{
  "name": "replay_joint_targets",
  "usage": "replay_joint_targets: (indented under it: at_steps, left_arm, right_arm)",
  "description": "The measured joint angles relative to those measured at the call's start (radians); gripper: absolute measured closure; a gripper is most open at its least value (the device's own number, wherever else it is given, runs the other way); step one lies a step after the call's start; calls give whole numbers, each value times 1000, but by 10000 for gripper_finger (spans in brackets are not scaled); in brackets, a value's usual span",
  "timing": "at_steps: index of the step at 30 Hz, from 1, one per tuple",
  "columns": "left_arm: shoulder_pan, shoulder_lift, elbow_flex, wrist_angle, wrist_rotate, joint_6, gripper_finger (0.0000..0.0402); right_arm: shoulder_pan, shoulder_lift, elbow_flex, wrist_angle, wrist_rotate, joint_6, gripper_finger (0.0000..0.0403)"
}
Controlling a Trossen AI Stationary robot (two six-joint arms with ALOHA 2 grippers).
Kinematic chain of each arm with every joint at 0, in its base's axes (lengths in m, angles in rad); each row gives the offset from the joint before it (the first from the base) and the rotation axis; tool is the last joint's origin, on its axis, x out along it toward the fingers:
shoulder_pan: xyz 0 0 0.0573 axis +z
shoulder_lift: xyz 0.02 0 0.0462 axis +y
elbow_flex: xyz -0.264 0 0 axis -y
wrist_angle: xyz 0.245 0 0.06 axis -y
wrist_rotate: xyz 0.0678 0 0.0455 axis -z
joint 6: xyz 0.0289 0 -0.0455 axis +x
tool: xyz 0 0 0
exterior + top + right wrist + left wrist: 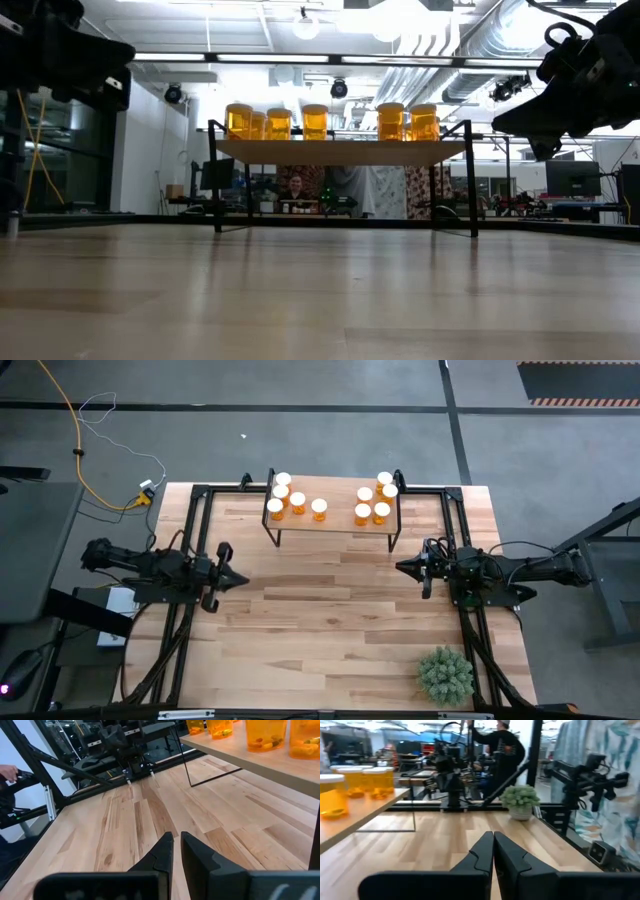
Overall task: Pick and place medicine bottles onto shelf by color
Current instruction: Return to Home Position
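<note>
- The shelf (330, 528) stands at 12 o'clock on the table (330, 630), on thin black legs.
- All the medicine bottles (298, 502) in view stand upright on the shelf in two groups. One is toward its 9 o'clock end, the other toward its 3 o'clock end, with bare board between them.
- I count about five in each group, though I am not sure (in the low view some hide behind others).
- The left gripper (240, 578) hovers at 9 o'clock of the table, well apart from the shelf. Its fingers are pressed together and hold nothing.
- The right gripper (401, 568) hovers at 3 o'clock, pointing toward the centre. Its fingers are almost together, with only a thin slit between them, and nothing is inside.
- A green spiky plant (445, 674) sits at 5 o'clock.
</note>
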State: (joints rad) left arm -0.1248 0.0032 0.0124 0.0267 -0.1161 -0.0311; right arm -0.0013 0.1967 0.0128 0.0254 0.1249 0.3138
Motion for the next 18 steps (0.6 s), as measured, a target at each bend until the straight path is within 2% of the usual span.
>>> replay_joint_targets:
  at_steps: [18]
  left_arm:
    - [-19,0,0,-20,105,36,401]
  right_arm:
    - [0,0,0,0,0,0,375]
